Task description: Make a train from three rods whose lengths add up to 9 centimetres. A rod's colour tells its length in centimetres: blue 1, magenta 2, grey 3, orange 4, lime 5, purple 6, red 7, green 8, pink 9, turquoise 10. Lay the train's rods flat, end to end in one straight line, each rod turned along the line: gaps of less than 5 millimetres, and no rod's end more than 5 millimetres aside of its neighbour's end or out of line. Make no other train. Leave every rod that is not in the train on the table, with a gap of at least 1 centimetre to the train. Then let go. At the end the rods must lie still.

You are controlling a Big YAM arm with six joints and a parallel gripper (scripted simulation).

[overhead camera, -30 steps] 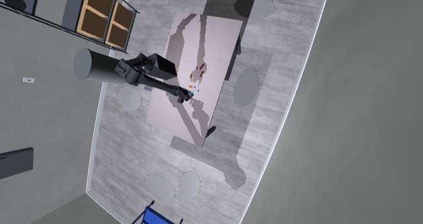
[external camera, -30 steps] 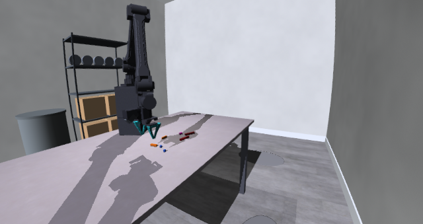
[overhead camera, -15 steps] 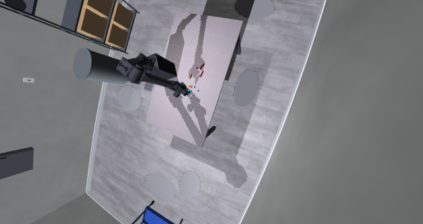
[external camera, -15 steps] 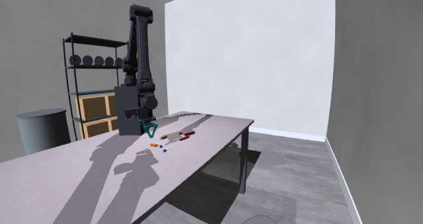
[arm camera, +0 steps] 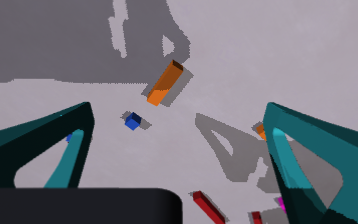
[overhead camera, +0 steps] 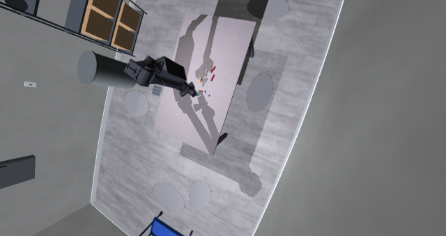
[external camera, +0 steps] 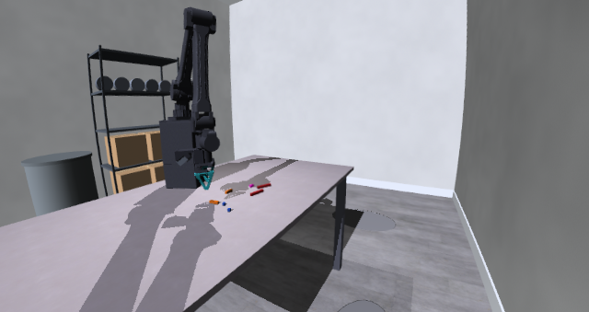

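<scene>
My gripper (arm camera: 178, 111) is open and empty, hovering a little above the table over the rods; it also shows in the exterior view (external camera: 204, 179). Between its teal fingers lie an orange rod (arm camera: 164, 82) and a blue rod (arm camera: 133, 121). A second blue rod (arm camera: 69, 137) is partly hidden behind the left finger. A second orange rod (arm camera: 261, 131) is partly hidden by the right finger. Two red rods (arm camera: 207, 205) (arm camera: 256, 217) and a magenta rod (arm camera: 281, 204) lie near the bottom right edge. In the exterior view the red rods (external camera: 263, 185) (external camera: 257, 192) and the magenta rod (external camera: 251, 185) lie apart from each other.
The arm's dark base block (external camera: 177, 153) stands on the table just behind the gripper. The table's edge (external camera: 294, 220) runs to the right of the rods. A shelf (external camera: 129, 119) and a grey barrel (external camera: 60, 179) stand beyond the table.
</scene>
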